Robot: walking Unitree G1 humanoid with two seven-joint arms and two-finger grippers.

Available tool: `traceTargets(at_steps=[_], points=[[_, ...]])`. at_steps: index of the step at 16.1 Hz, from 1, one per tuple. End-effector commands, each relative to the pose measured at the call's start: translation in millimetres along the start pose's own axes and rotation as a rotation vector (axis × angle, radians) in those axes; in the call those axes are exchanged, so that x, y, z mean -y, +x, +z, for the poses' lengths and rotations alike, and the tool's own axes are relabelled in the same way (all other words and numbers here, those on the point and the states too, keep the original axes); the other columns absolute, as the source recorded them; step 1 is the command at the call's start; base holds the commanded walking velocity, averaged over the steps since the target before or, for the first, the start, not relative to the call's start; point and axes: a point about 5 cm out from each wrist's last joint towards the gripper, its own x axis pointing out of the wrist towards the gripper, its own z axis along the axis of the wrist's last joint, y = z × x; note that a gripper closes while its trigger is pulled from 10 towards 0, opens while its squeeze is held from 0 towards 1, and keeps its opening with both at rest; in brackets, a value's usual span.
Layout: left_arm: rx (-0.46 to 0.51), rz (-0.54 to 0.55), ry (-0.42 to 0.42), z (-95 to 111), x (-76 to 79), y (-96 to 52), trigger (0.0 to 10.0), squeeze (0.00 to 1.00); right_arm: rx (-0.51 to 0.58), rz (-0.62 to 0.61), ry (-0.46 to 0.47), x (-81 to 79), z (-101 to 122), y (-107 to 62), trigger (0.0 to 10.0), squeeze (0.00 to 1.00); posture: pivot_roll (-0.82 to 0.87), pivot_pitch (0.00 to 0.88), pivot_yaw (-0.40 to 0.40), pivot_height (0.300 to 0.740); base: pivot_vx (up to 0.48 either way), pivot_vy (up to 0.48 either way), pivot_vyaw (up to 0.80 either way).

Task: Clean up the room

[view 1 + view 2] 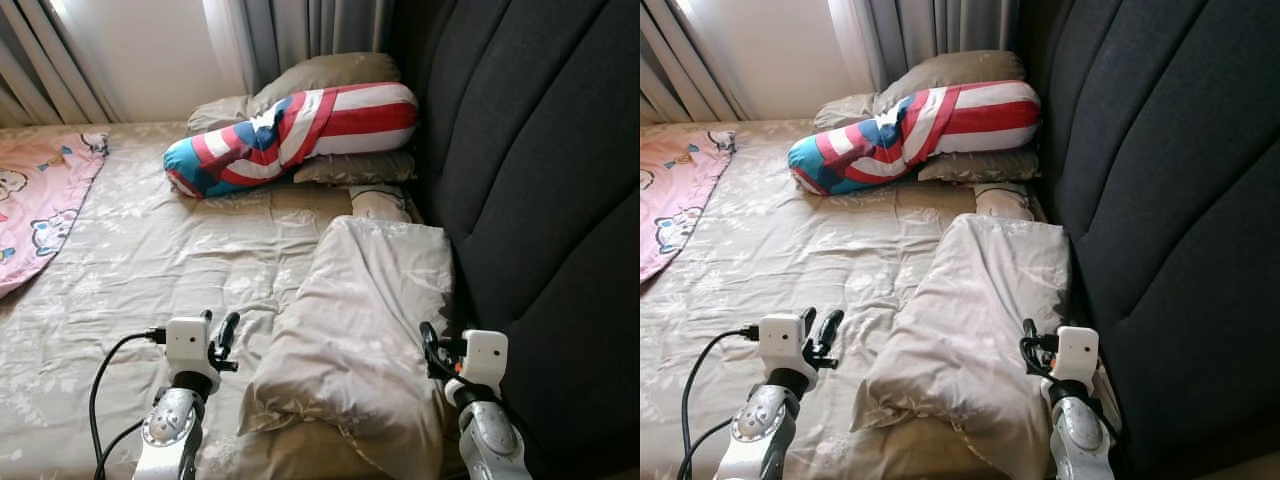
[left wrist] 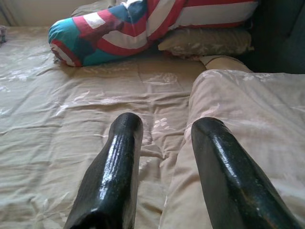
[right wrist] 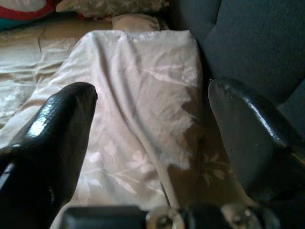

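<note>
Beige floral sheet covers the bed (image 1: 150,260), which takes most of the scene, with a dark padded headboard (image 1: 540,180) along its right edge and grey curtains (image 1: 300,30) behind the far edge. At the far left edge lies a pink blanket (image 1: 35,195) with cartoon prints. Near the far right corner a long bolster (image 1: 290,135) in red, white and blue stripes rests on two beige pillows stacked against the headboard.

Closer, along the right edge of the bed, a large beige pillow (image 1: 365,320) lies lengthwise, touching the headboard, its near end crumpled. This seems the thing to tidy now.

Both arms are raised on the two sides of this pillow. The left gripper (image 2: 162,157) hovers just beside its left side, over the sheet, fingers apart and holding nothing. The right gripper (image 3: 152,124) is at the pillow's right side, between it and the headboard, fingers also apart, with the cloth lying between them but not pinched.

I judge the step in hand is the approach to take the pillow from both sides. The next move calls for closing each gripper on a good fold of fabric, because the pillow is soft and can slip; after that, lifting it evenly.
</note>
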Motion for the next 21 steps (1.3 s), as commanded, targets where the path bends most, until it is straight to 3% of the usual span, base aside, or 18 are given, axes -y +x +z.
traceTargets(at_steps=[1,21], points=[[-0.003,-0.012,0.008,0.7,1.7,-1.1,10.0,0.00,-0.019,-0.003,0.000,-0.8,-2.6,0.2,10.0,0.00,-0.04,0.035,-0.007,0.700,0.000,0.000,0.00],[-0.009,-0.034,-0.009,-0.9,7.9,-1.0,10.0,0.00,-0.033,-0.008,-0.004,-3.8,-3.6,2.1,10.0,0.00,-0.04,0.021,-0.007,0.685,0.000,0.000,0.00]])
